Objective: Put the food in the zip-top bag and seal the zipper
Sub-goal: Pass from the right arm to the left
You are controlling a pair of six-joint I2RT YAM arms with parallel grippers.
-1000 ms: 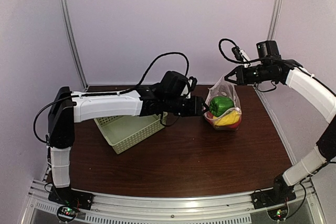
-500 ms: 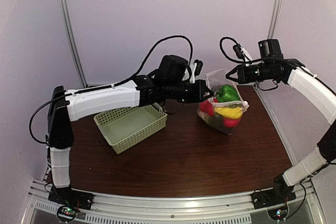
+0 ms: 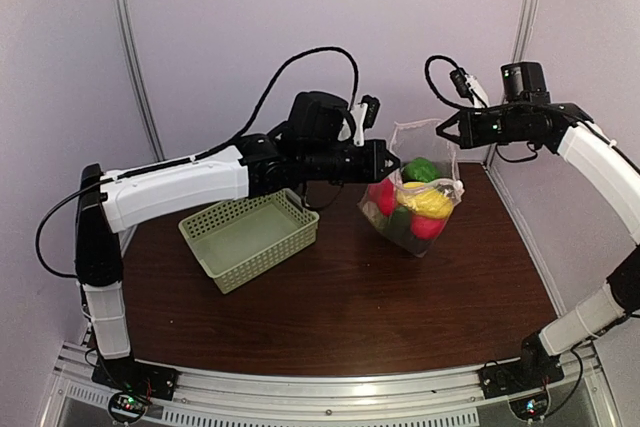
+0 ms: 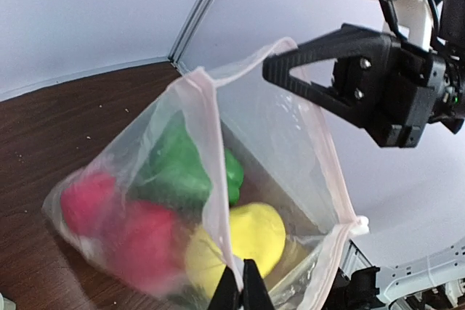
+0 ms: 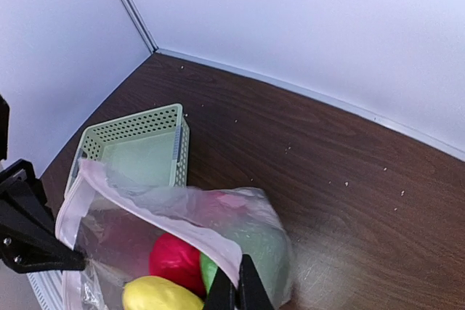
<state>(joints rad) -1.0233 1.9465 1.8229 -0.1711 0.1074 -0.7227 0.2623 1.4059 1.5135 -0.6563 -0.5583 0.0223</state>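
Bag [image 3: 415, 209] hangs stretched btw both grippers over the far-right part of the table [image 3: 350, 297], tilted, bottom corner low. Can't tell if that corner touches the wood.

L gripper [image 3: 392, 161]: fingers together, clamped on bag's mouth edge on its left side. In L wrist view the fingertips [image 4: 230, 290] meet at frame bottom w/ the bag rim pinched btw them.

R gripper [image 3: 447, 133]: also closed tight on the mouth edge, at the upper right corner. R wrist view shows the film caught btw its tips at frame bottom; L gripper [image 5: 76, 255] shows at far left of that view, holding the opposite end of the rim. From L wrist cam, R gripper [image 4: 276, 70] pinches the far top corner.

Zipper [image 4: 211, 172]: pale pinkish strip along the rim, not sealed; the two sides of the mouth stand apart, opening faces up.

Food [image 3: 425, 204] is all inside the bag: green piece on top, yellow one below it, red ones at left and bottom. L wrist view: green [image 4: 182, 172], yellow [image 4: 251, 231], red [image 4: 87, 201] seen thru the clear film. R wrist view: red [image 5: 178, 259] and yellow [image 5: 160, 295] near frame bottom.

Basket [image 3: 250, 237] sits on the table's left, under the L arm, well apart from the bag.
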